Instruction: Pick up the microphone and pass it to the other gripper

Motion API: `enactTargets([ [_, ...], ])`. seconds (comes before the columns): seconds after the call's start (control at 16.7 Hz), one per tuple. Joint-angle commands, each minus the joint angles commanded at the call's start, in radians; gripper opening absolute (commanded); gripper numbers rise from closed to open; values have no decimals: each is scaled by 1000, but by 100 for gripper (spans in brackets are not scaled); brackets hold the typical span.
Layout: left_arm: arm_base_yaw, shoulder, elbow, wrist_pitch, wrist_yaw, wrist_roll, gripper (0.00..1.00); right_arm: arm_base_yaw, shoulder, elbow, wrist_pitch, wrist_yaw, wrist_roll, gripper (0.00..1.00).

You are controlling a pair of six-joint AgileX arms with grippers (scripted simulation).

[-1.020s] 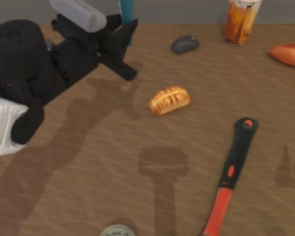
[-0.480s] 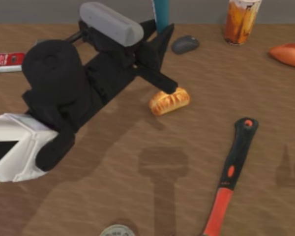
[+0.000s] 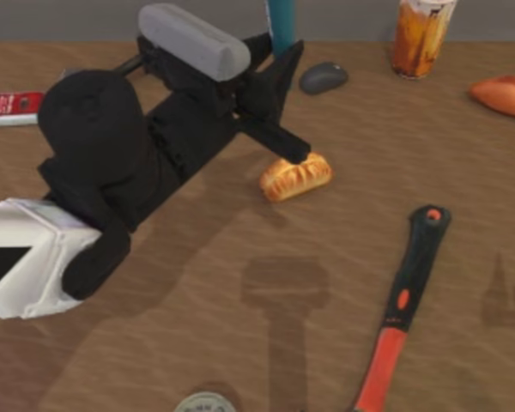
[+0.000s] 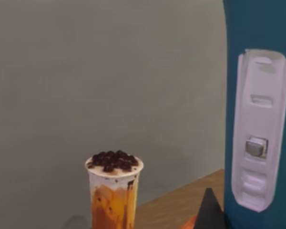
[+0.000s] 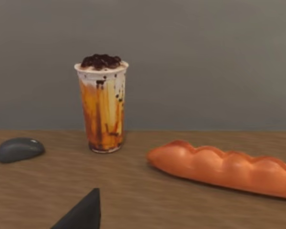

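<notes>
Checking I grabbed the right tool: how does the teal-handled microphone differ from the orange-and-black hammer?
The teal-handled microphone stands upright, gripped in the left pincer; the orange-and-black hammer lies flat on the wooden table. The microphone carries a white switch strip; the hammer has none. Both have slim handles.

Small bread roll (image 3: 296, 176) mid-frame. Grey mouse (image 3: 323, 77) above it near the far edge, drink cup (image 3: 421, 34) upper right, long orange loaf (image 3: 503, 93) at the right edge. Orange-and-black hammer (image 3: 402, 309) lower right, lying diagonal. Red-white flat item (image 3: 9, 107) upper left, unclear what.
</notes>
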Motion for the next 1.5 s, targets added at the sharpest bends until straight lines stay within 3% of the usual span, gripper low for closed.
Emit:
enactTargets([
  [0.18,0,0,0,0,0,0,0,7,13,10,6,-7,-2,100],
  [0.3,0,0,0,0,0,0,0,32,67,50,28,-36,-7,100],
  [0.48,0,0,0,0,0,0,0,96,228,156,89,-108,-18,100],
  [0.9,0,0,0,0,0,0,0,291,813,504,300,-327,-43,100],
  [1.14,0,0,0,0,0,0,0,386,1094,674,403,-434,-57,100],
  [1.32,0,0,0,0,0,0,0,432,1221,751,446,-486,-64,100],
  [1.5,0,0,0,0,0,0,0,447,1261,774,458,-503,-65,100],
])
